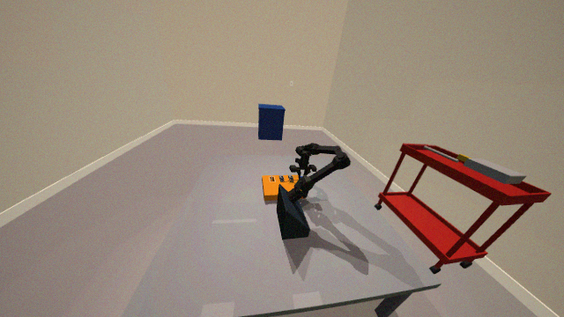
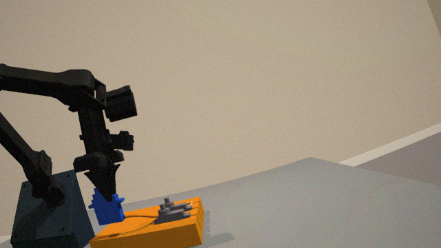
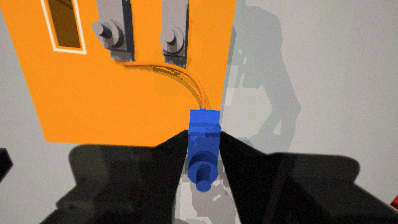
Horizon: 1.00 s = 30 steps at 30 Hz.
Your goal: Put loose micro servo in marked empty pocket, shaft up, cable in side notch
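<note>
My gripper is shut on the blue micro servo. It holds the servo above the near edge of the orange deck. In the wrist view the servo's output shaft points toward the camera. Its orange cable curves from the servo's far end over the deck. The marked empty pocket, outlined in white, is at the wrist view's upper left; its far end is cut off there. The pocket's side notch cannot be made out.
Two grey servos sit in the deck between the pocket and the deck's right edge in the wrist view. The dark arm base stands beside the deck. A red cart and a blue box are farther away.
</note>
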### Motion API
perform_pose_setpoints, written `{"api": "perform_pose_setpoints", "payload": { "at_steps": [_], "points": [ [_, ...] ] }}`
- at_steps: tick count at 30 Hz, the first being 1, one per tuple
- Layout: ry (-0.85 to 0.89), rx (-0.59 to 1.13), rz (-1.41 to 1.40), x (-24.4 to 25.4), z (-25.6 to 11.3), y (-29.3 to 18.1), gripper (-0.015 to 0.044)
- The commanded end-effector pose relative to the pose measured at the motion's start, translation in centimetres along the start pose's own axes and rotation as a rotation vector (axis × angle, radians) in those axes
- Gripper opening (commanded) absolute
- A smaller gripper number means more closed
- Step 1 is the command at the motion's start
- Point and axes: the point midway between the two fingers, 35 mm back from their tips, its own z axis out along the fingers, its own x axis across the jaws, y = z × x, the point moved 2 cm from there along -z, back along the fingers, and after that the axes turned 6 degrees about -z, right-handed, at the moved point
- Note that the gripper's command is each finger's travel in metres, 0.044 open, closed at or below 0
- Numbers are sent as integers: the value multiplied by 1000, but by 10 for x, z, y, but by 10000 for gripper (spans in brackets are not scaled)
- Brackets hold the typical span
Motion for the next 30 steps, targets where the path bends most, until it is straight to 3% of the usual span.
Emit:
{"api": "perform_pose_setpoints", "payload": {
  "at_steps": [1, 8, 30],
  "points": [
    [-6, -3, -2, -5, 0, 13, 0],
    [-5, -3, -2, 6, 0, 15, 0],
    [1, -4, -3, 106, 0, 29, 0]
  ]
}}
